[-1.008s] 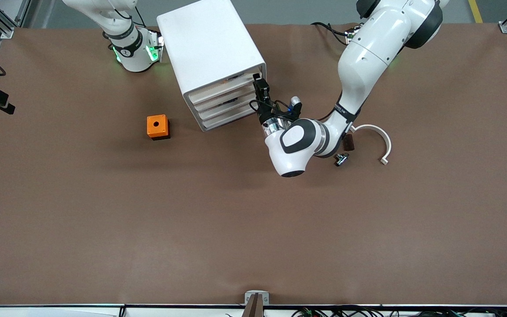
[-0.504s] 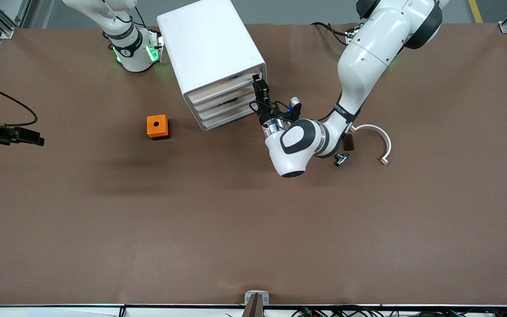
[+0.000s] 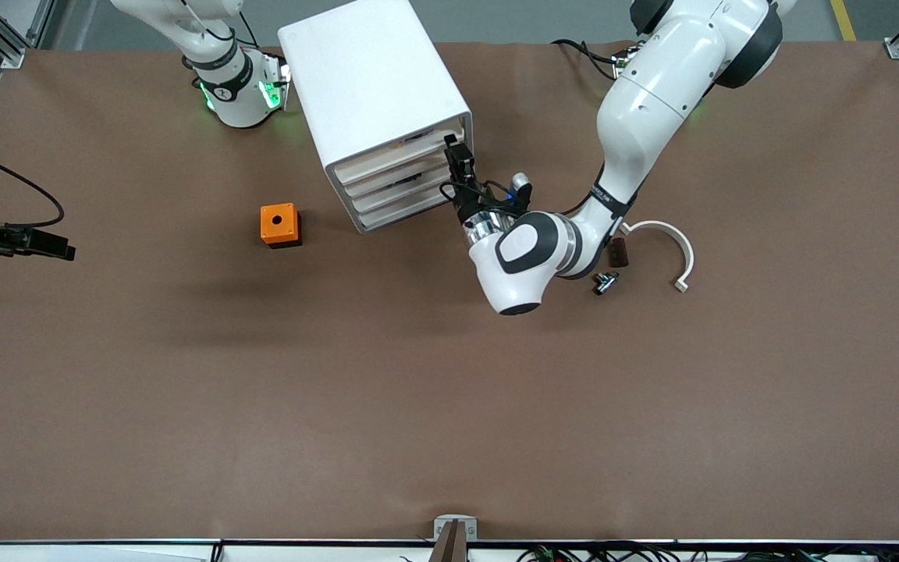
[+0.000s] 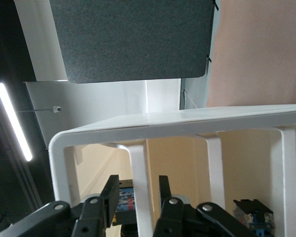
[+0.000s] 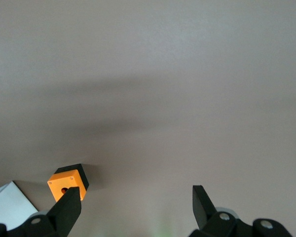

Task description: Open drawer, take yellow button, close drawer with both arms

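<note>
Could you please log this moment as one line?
phase: opening drawer | left claw: straddling drawer front | right claw: open, over table

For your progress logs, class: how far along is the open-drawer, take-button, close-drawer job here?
Done: nothing yet; the drawer sits flush in the cabinet. In hand: the left gripper is at the drawer's front, fingers either side of a white bar. The right gripper, open, waits above the table. Left: pulling, taking the button, closing.
</note>
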Available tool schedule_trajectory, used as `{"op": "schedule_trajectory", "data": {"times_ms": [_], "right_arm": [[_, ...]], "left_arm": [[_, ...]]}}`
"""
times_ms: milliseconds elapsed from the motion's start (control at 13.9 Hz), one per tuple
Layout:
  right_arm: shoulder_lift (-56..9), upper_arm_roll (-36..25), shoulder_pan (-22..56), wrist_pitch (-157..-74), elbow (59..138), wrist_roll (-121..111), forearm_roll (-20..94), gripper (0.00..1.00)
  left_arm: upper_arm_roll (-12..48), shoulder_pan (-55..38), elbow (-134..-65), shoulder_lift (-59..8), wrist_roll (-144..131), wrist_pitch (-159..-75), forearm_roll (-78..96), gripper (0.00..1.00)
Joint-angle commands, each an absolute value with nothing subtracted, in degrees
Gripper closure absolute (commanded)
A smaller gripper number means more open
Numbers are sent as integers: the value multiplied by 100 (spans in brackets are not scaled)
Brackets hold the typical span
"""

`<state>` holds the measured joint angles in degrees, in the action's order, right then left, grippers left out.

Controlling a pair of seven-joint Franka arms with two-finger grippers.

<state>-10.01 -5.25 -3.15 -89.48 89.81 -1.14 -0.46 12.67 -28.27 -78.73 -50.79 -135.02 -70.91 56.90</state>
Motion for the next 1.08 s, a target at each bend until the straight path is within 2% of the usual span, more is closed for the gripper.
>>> {"op": "schedule_trajectory", "data": {"times_ms": [0,144,360,864,1008], "right_arm": [[-914,-483,-150,-8763,8965,735,-97,0],[-844,-475,226,-8631,8974,1787,-70,0],[-800,-475,649,-8570,8974,2845,52,0],[-791,-475,765,-8517,9018,3217,220,0],[-774,-475,791,-8517,9053,3225,229,0]], "left_arm": [[1239,-2979,-7857,-5150,-13623,-7163,5836,61],[1239,-3084,-7857,-5133,-13623,-7163,5836,62],[1239,-3155,-7849,-5115,-13553,-7163,5854,73],[1239,-3138,-7831,-5115,-13482,-7154,5827,96],[1231,-3077,-7822,-5115,-13500,-7154,5818,99]]}}
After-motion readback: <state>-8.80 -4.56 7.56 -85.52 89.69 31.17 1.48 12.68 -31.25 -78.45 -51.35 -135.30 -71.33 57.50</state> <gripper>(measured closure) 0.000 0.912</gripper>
